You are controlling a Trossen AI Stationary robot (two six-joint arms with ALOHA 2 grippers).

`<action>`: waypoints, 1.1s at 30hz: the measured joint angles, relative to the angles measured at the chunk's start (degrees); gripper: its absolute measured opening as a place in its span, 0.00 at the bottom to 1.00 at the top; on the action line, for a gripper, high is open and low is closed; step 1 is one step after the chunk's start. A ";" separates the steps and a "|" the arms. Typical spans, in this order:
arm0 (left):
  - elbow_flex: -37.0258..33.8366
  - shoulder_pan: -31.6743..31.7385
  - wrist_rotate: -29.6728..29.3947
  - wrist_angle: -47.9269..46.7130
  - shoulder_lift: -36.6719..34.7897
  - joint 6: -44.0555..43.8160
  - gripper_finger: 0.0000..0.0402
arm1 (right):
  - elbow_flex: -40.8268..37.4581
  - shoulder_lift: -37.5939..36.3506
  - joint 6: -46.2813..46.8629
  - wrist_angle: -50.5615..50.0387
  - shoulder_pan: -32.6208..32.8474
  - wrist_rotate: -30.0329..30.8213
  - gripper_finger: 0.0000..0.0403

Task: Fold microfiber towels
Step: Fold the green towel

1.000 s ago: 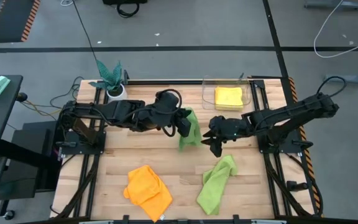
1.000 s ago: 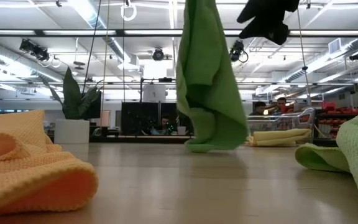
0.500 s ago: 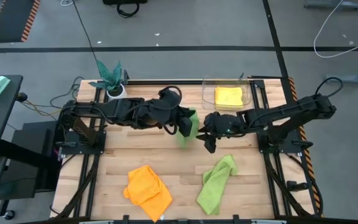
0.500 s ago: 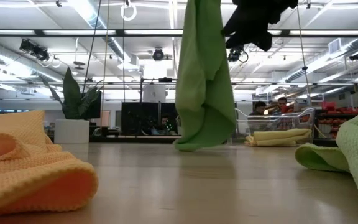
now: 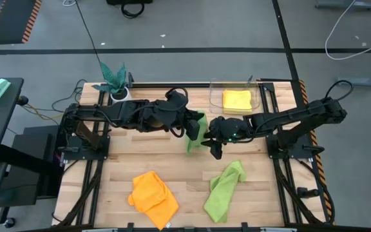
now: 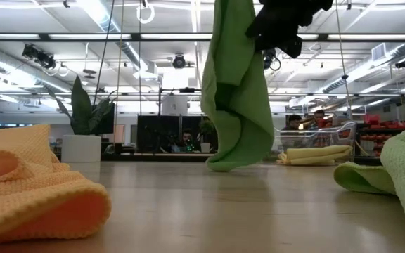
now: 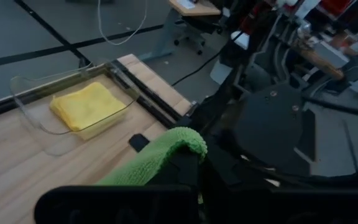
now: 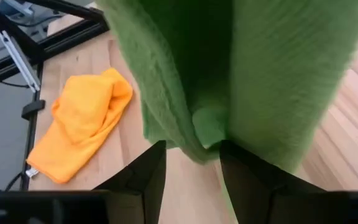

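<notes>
Above the wooden slatted table [image 5: 172, 161], the left gripper [image 5: 190, 129] pinches a hanging lime green fuzzy towel [image 6: 238, 91]; the right gripper [image 5: 212, 145], fingers apart, straddles its side edge.

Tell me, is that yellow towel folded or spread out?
Folded: the yellow towel lies as a neat, thick square inside the clear tray.
</notes>
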 joint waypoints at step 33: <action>0.02 -0.52 4.08 4.46 -2.50 2.38 0.02 | 0.02 0.85 -5.94 -1.20 -0.25 -1.27 0.29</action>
